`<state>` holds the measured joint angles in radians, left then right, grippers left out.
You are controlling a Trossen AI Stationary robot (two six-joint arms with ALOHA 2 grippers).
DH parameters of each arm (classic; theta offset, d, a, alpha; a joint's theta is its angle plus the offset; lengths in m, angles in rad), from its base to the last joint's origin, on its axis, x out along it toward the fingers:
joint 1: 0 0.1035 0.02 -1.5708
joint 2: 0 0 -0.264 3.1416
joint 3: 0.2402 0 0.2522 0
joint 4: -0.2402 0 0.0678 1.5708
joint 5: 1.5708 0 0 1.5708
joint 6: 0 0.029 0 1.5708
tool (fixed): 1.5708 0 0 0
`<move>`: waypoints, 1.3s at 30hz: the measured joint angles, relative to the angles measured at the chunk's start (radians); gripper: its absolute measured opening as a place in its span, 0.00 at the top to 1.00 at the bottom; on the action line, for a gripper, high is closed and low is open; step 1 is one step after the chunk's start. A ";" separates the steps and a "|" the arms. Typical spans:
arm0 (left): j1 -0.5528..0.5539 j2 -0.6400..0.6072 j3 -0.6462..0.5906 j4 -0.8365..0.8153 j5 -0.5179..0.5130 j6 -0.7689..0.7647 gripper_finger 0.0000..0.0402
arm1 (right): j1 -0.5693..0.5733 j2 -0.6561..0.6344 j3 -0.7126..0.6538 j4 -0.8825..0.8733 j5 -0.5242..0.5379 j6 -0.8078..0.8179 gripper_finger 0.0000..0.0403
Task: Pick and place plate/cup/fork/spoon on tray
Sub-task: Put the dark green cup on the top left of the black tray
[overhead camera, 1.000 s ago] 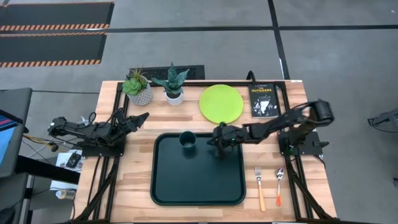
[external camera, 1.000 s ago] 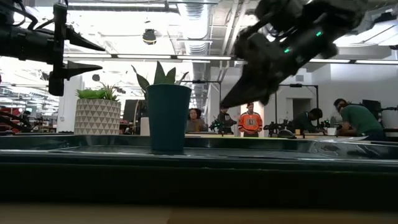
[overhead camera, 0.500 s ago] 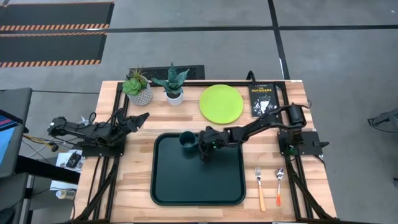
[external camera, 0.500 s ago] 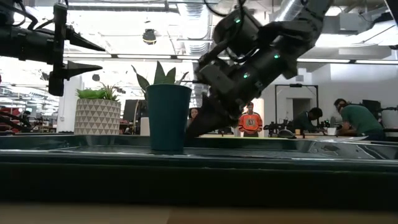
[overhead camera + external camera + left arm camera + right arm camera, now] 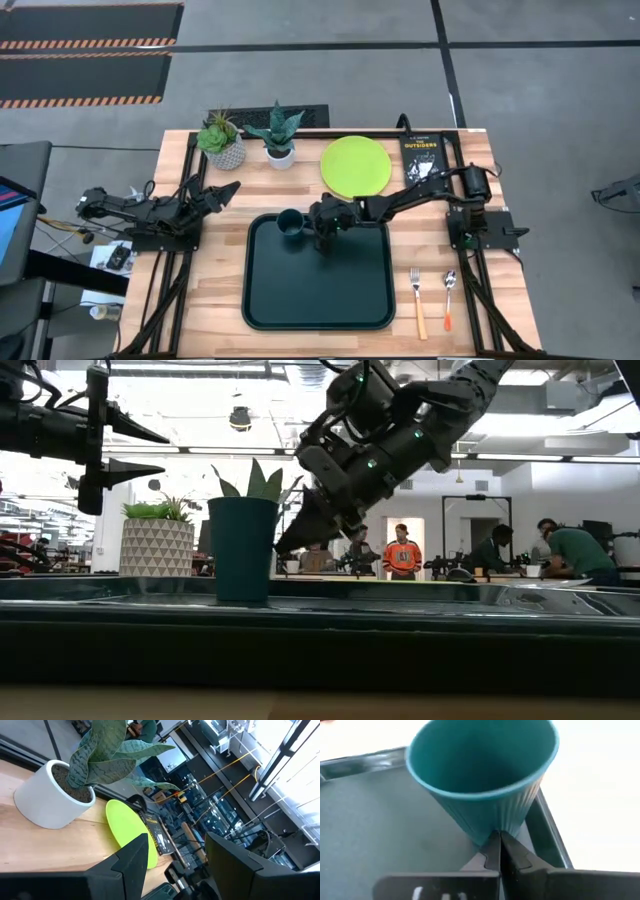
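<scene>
High view | right gripper fingers pressed together, advanced leftward against cup | cup displaced left, upright on tray far-left corner | butcher-block table | grey floor beyond

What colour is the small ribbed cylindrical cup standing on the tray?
Dark teal cup, clearest in the right wrist view.

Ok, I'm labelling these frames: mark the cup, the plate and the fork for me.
cup (image 5: 291, 224): high view, on its rim.
plate (image 5: 356, 166): high view, on its flat centre.
fork (image 5: 418, 305): high view, on its yellow-orange handle.
</scene>
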<state>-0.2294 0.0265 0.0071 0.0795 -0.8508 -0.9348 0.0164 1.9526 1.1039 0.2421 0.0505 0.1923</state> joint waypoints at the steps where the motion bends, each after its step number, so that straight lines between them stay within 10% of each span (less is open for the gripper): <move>1: 0.000 0.000 0.000 0.000 0.000 0.000 0.54 | 0.000 0.000 0.002 0.001 0.000 -0.007 0.97; 19: 0.000 0.000 0.000 0.000 -0.007 0.024 0.54 | -0.020 -0.008 0.003 -0.178 0.000 0.042 0.95; 39: 0.000 0.000 0.000 -0.005 -0.054 0.037 0.54 | -0.013 -0.001 0.003 0.037 -0.004 0.003 0.96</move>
<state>-0.2295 0.0265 0.0071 0.0750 -0.9051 -0.8974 0.0033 1.9518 1.1069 0.2786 0.0469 0.1948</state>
